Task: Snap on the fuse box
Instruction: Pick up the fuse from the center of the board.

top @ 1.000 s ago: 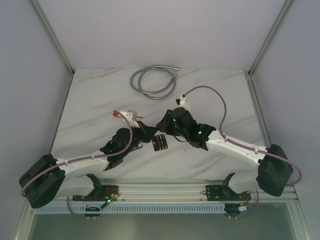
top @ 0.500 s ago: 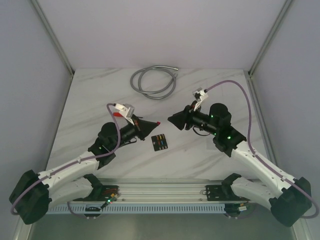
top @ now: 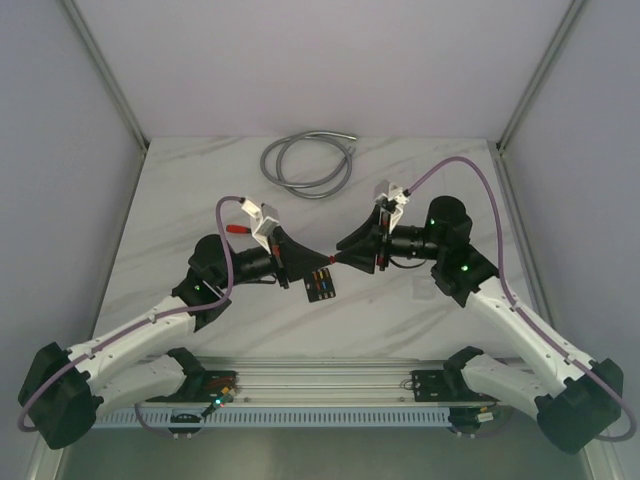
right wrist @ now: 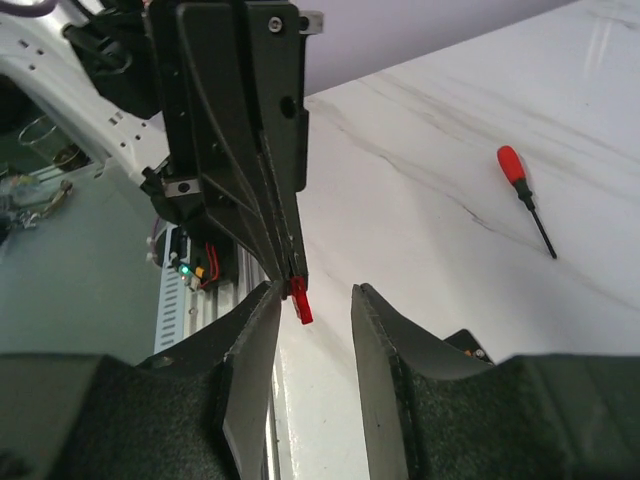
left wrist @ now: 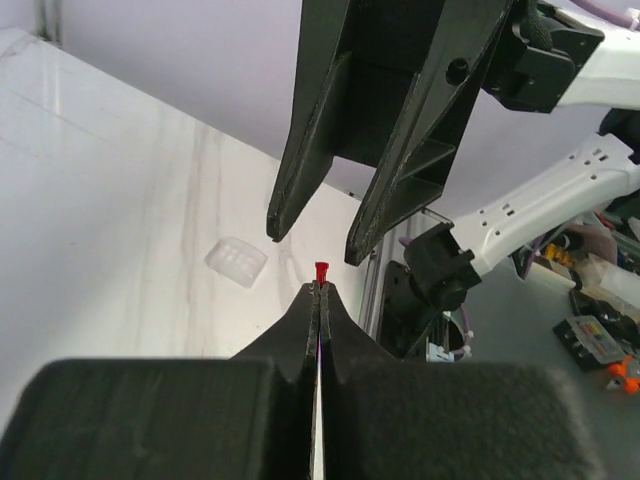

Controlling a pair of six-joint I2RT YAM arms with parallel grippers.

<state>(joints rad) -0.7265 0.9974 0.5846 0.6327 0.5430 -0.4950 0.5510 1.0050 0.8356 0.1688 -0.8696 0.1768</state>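
Looking down from the top camera, I see both arms meeting tip to tip over the table (top: 180, 200). The left gripper (left wrist: 320, 296) is clamped fully closed, and a tiny red fuse (left wrist: 321, 271) is pinched at the very ends of its fingers, sticking out past them. The right gripper (right wrist: 310, 300) faces it head on with its jaws parted to a moderate gap. It has hold of nothing, and the fuse sits in the gap between its two fingers (right wrist: 255, 345), close to the left-hand one in the right wrist view.

The fuse box (top: 320, 285) lies flat on the marble, just on the near side of where the tips meet, with its coloured fuses facing up. Neither gripper has hold of it.

A clear square piece (left wrist: 236, 262) lies on the table. A red-handled screwdriver (right wrist: 520, 190) lies well apart from the grippers. A coiled grey cable (top: 305, 165) sits at the far side.
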